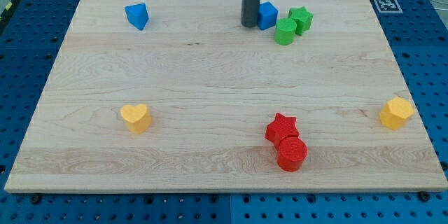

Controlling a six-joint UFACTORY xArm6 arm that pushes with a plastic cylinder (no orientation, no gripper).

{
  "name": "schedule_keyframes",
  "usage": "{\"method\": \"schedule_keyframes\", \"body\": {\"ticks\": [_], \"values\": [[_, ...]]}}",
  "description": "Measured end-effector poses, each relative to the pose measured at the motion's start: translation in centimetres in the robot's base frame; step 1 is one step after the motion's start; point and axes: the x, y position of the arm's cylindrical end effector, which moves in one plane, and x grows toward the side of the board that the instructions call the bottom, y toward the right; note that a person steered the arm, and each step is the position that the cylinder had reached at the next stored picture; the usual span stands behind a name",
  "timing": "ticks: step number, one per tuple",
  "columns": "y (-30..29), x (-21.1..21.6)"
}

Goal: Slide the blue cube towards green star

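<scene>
The blue cube (267,15) lies near the view's top, right of centre. My tip (250,24) stands right against the cube's left side. The green star (302,19) lies just right of the cube, a small gap apart. A green cylinder (285,32) sits below and between them, touching the star.
A second blue block (137,16), wedge-like, lies at the top left. A yellow heart (136,117) is at the lower left. A red star (281,127) and red cylinder (292,153) touch at the lower middle. A yellow hexagonal block (396,113) is at the right edge of the wooden board (210,77).
</scene>
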Motion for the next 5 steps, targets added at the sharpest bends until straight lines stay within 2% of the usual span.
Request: {"method": "schedule_keyframes", "body": {"ticks": [2, 4, 5], "values": [[0.0, -0.6], [1.4, 1.9], [1.4, 1.3]]}}
